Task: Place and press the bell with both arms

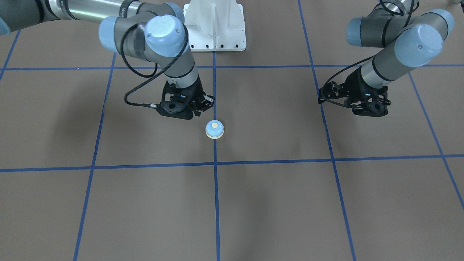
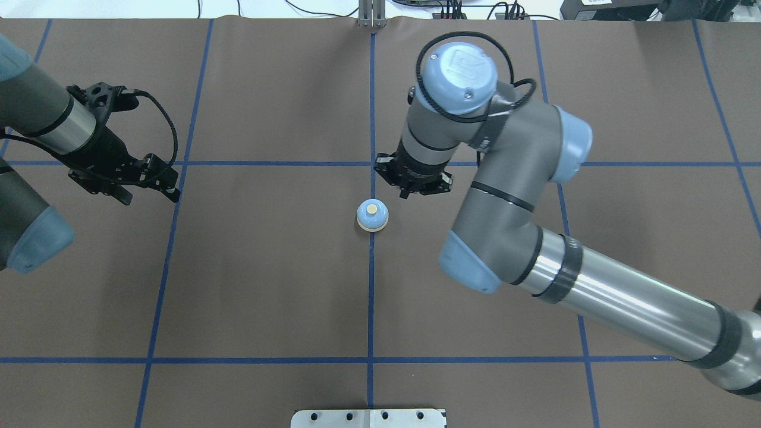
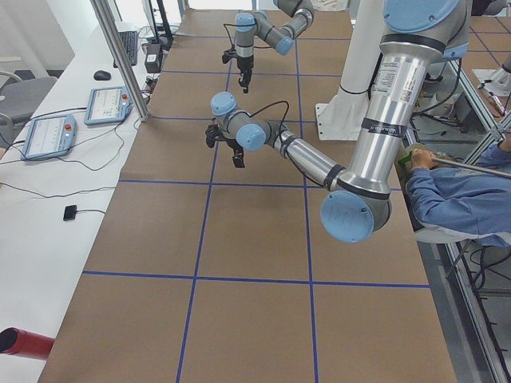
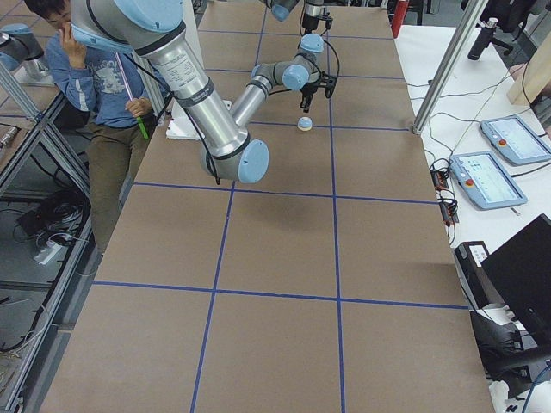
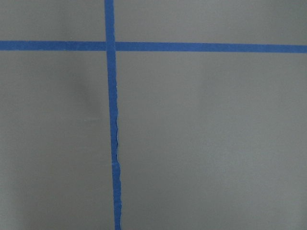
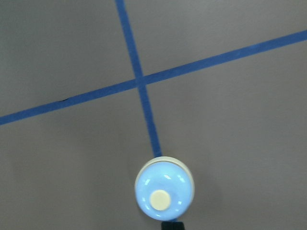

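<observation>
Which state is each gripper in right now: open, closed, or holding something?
Left gripper: open; nothing seen in it.
Right gripper: closed, holding nothing; the bell stands free beside it.

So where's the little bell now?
In the overhead view, the bell sits mid-table on the centre blue tape line, close beside the jaws of the right arm.

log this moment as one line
bell: upright on centre tape line, free | right gripper: hovering beside bell, jaws closed | left gripper: far aside, empty
</observation>
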